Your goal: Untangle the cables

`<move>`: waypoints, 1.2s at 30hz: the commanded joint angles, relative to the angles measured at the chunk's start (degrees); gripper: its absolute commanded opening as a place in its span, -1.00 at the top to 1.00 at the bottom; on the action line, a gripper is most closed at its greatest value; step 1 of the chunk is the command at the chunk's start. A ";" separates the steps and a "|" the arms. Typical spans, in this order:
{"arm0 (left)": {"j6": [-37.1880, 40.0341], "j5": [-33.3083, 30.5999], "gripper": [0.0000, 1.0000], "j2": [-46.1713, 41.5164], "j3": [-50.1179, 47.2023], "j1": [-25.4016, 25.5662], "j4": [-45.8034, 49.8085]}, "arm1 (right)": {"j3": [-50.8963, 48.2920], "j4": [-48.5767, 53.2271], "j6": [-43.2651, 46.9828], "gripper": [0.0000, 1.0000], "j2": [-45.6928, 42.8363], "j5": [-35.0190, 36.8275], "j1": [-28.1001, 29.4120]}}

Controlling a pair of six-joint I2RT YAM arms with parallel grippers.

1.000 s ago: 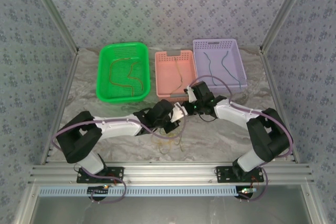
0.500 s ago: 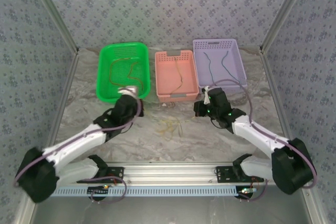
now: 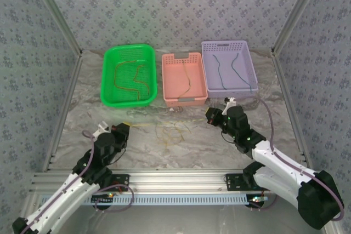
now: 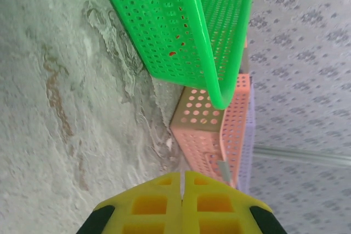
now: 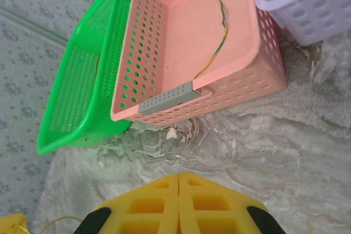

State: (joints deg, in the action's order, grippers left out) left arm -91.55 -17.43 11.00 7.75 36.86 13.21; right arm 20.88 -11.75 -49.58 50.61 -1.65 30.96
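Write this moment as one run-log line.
left gripper shut | right gripper shut | loose cables tangled on table | other cables in green basket, pink basket, purple basket

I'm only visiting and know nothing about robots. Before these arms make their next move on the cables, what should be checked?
1. Left pincer closed: ok.
2. Right pincer closed, a thin wire running to it: ok.
3. Left pincer gripping a wire: looks ok.
4. Thin yellowish loose cables on the marbled table untangled: not ok, they lie in a knot.
5. Yellow-green cable inside the pink perforated plastic basket: ok.
6. Two blue cables in the lilac plastic basket lying apart: ok.
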 commanded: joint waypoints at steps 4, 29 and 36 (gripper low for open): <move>-9.09 -8.33 1.00 0.17 -1.57 -1.88 6.55 | -0.08 -0.78 -5.19 1.00 -0.86 12.23 0.39; 60.95 15.55 -0.36 38.67 35.67 13.34 -6.34 | 42.73 33.73 30.46 1.00 19.83 11.28 12.08; 62.99 12.95 -0.50 53.72 39.42 20.32 -8.93 | 46.23 38.11 32.45 1.00 21.25 8.25 12.03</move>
State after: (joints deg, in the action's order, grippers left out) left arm -32.51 -3.68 62.92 46.15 56.31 7.97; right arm 65.76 22.20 -19.51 71.92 8.16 43.00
